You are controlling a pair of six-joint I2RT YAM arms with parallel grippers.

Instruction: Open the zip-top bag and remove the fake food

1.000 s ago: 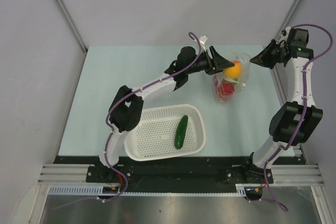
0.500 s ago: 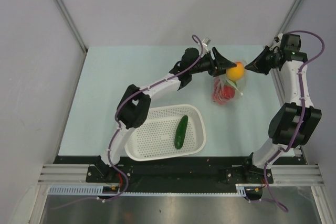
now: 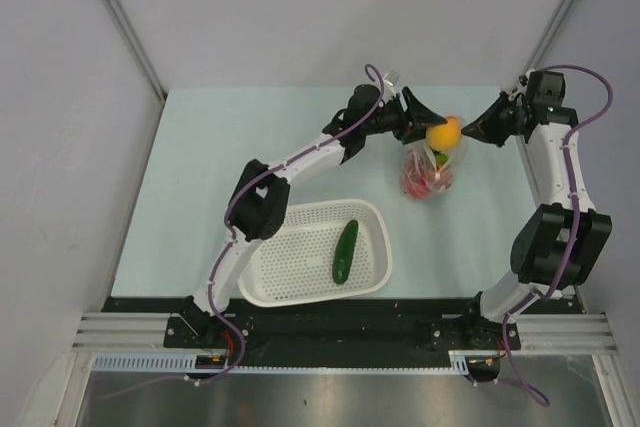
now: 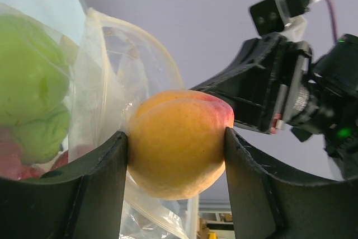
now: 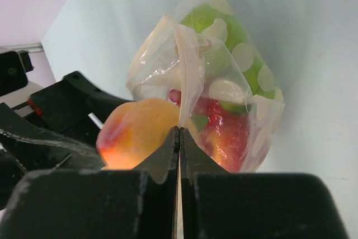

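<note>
Far right of worktop: zip-top bag with red fruit and green fruit inside, edge pinched in closed right gripper. Orange fruit clamped in left gripper. Cucumber in basket. Right gripper closer in than a second ago.

Left arm and right arm: white shells, chunky black joints; purple cables loop alongside; pincer fingers matte black.

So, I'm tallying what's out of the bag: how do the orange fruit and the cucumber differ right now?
The orange fruit is round, the cucumber long and dark green. The orange fruit is clamped in the left gripper at the mouth of the zip-top bag; the cucumber lies loose in the white basket. Both are fake food.
</note>
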